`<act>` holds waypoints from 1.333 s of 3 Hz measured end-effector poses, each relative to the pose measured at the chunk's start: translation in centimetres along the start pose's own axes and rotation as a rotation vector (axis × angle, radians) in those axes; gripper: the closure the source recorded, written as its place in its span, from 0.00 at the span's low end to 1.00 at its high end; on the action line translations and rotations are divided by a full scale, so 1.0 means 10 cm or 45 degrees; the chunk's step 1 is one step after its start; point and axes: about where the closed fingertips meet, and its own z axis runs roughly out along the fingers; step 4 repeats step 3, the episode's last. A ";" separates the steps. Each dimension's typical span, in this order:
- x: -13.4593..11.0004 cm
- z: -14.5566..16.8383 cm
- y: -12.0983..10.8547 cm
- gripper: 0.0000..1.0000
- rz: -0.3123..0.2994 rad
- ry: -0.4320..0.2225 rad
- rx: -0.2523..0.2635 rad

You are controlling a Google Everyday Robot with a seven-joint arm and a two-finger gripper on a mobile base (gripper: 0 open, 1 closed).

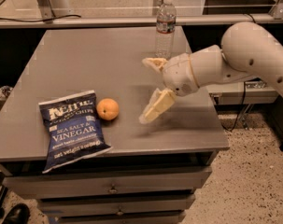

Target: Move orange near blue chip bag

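The orange (107, 109) is a small round fruit resting on the grey table (85, 64), right beside the upper right edge of the blue chip bag (72, 129). The bag lies flat at the table's front left, with white lettering facing up. My gripper (149, 88) is open and empty, its pale fingers (155, 108) spread wide. It hovers above the table to the right of the orange, well apart from it.
A clear plastic water bottle (165, 27) stands at the table's back, just behind my gripper. The table has drawers (113, 188) below its front edge. A railing and shelf run along the back. Speckled floor lies to the right.
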 end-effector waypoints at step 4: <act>0.33 -0.89 0.01 0.00 0.083 0.073 0.245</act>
